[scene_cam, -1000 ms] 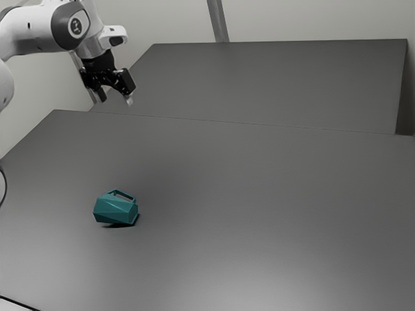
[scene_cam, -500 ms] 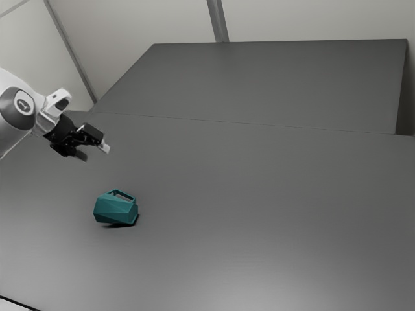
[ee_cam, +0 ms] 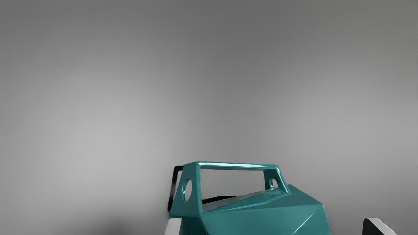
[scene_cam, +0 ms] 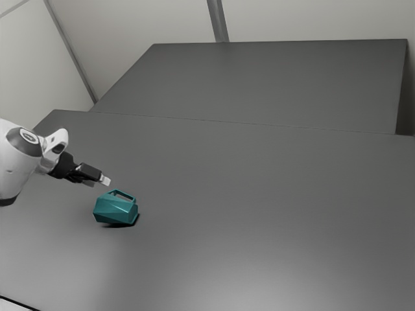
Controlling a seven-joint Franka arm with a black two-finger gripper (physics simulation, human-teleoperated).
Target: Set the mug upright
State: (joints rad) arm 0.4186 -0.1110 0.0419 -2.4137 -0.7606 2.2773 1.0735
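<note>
**Jaws Spread Wide Beside a Teal Mug [scene_cam: 115, 210] Lying on Its Side**

The jaws of a black two-finger gripper [scene_cam: 98, 182] stand wide apart with nothing clamped in them, close to the mug on a dark gray table [scene_cam: 259, 194]. In the wrist view, one fingertip [ee_cam: 173, 227] overlaps the mug's edge; whether the two touch cannot be told. The other fingertip [ee_cam: 375, 227] stands off from the mug, with bare table visible between them.

The mug, faceted and glossy, rests on its side, its angular handle [ee_cam: 238, 165] uppermost. A round hole pierces the handle near each end, and a dark shadow falls on the table beside the mug. In the exterior view, the fingertips are just off the mug, toward that view's upper left.

Behind the gripper, the white and gray arm [scene_cam: 19, 162] reaches in from the exterior view's left, its hand tilted toward the exterior view's right. Past the far edge of the table is a dark gray panel [scene_cam: 279, 84], backed by a pale wall [scene_cam: 324, 19] with a gray upright strip [scene_cam: 218, 19].
</note>
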